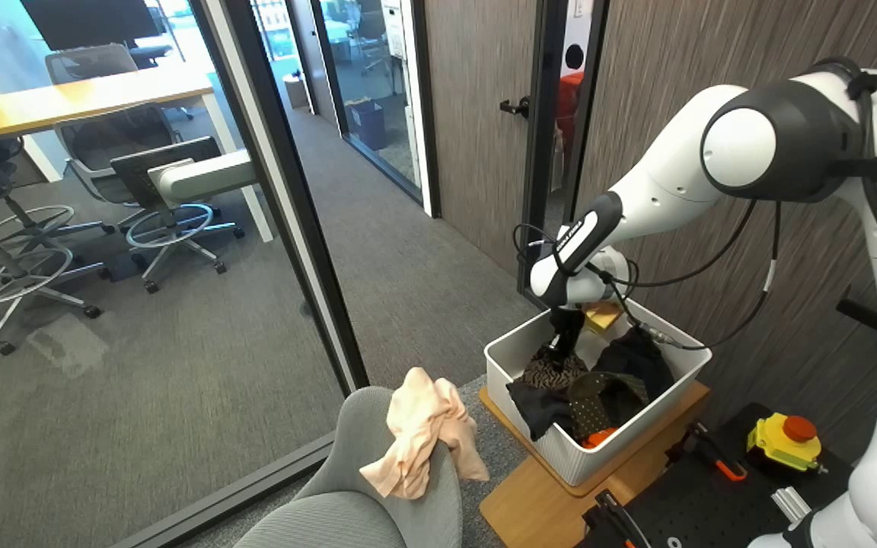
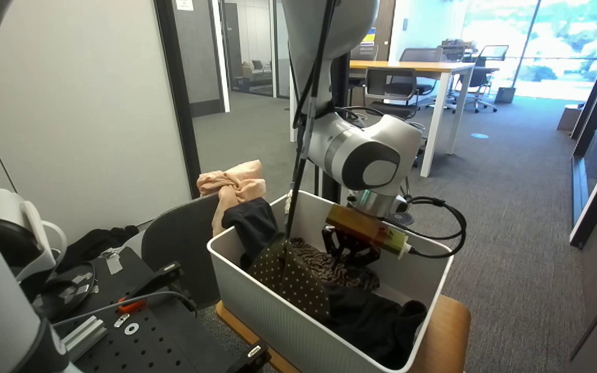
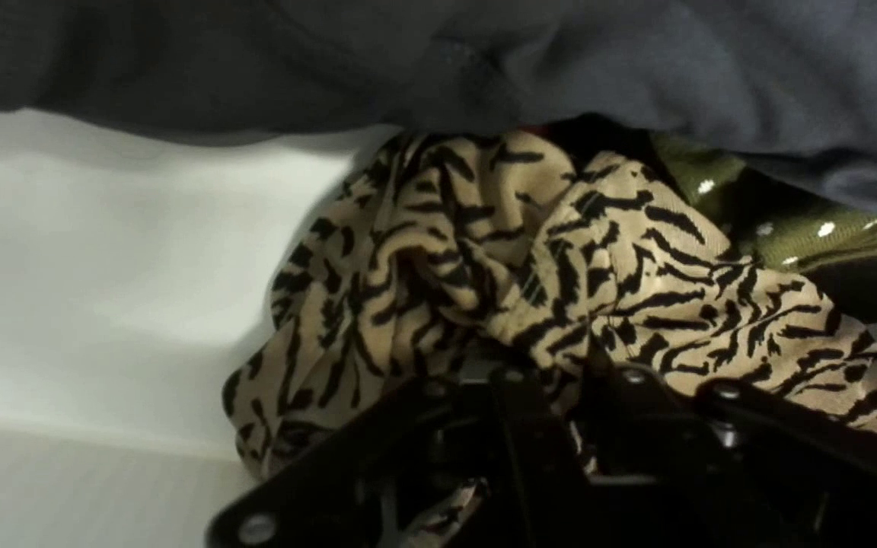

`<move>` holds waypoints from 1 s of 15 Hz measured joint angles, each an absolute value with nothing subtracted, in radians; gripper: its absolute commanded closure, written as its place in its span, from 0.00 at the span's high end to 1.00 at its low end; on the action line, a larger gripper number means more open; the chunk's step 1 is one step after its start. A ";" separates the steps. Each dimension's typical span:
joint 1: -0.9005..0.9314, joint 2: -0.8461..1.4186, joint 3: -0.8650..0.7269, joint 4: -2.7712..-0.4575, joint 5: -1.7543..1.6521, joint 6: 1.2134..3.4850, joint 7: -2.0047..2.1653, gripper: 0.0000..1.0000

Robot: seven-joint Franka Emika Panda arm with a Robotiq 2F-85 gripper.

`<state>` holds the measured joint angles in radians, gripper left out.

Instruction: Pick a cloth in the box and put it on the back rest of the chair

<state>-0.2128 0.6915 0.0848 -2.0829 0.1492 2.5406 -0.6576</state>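
Pinching striped cloth (image 3: 659, 297) in nearly closed jaws, the hand (image 3: 566, 373) has the box (image 2: 278, 321) around it, black cloth (image 2: 371, 316) nearby.

Only illegible, blurred lettering (image 1: 573, 233) on the arm (image 1: 663, 186).

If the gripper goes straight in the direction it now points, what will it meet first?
Probably the striped cloth in the box: the gripper points down at it and may already touch it; the depth is unclear.
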 measured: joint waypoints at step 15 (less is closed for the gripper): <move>-0.373 0.603 0.269 -2.030 0.405 2.058 -0.940 0.08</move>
<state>-0.3726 0.6031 0.2691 -2.0299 0.4052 2.0580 -0.9404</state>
